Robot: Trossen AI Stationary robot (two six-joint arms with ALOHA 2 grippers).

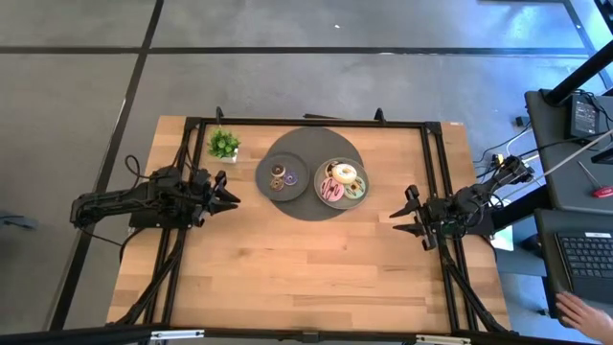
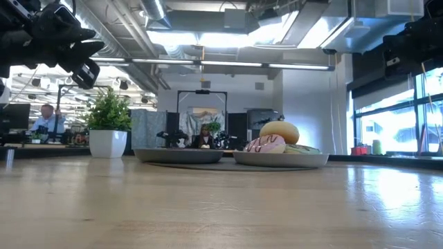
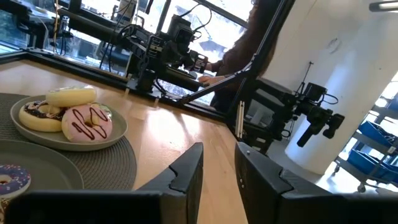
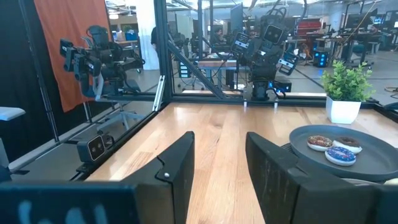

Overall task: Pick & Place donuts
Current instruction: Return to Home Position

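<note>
Two round grey plates sit on a dark round mat [image 1: 314,206]. The right plate [image 1: 341,202] carries the larger donuts: pink [image 3: 87,122], cream-white [image 3: 71,96], chocolate [image 3: 34,116], and a green one [image 1: 354,189] showing at the pile's edge. The left plate [image 1: 282,161] holds the mini donuts [image 4: 336,149], the purple one [image 3: 12,177] among them. My left gripper [image 1: 228,195] hovers open above the table, left of the plates. My right gripper [image 1: 402,219] hovers open to their right. Neither touches anything.
A small green potted plant [image 1: 224,146] stands near the far left of the mat. Bare wooden table [image 1: 306,278] stretches across the near half. A black frame runs round the table. A person's hand [image 1: 579,311] rests by a keyboard off the table's right side.
</note>
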